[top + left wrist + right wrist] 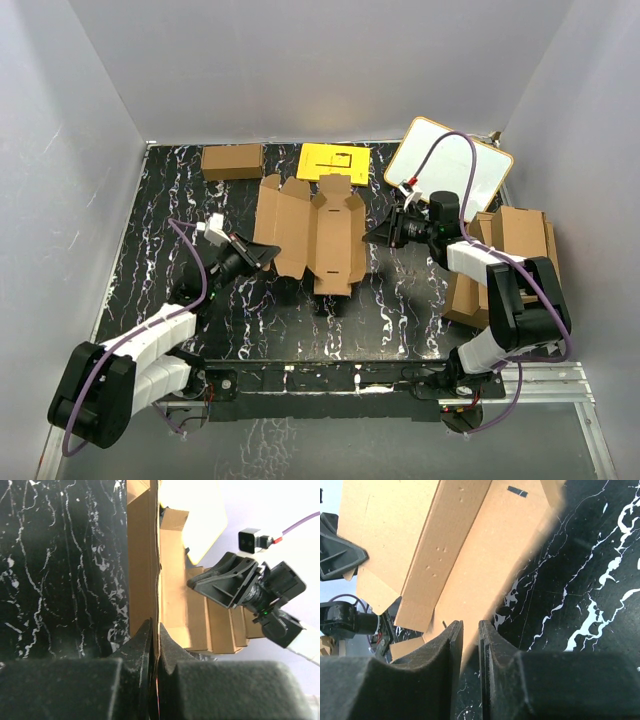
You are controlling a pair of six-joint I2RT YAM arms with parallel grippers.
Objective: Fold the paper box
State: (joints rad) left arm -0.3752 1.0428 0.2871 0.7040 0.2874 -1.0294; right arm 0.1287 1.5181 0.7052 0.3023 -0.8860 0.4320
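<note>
While the paper box [315,235] lies opened out at the centre of the surface [180,190], the left gripper [271,251] pinches its 9 o'clock edge; the right gripper [369,236], jaws slightly parted, sits just beside its 3 o'clock edge.

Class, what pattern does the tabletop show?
The table is black with white veins, clearest from the top view.

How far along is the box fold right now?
Early. The paper box lies open, side panels raised partway. The left tool pinches its left wall; the right tool is at the right edge, grip unclear. Tucking flaps and closing are not yet done.
</note>
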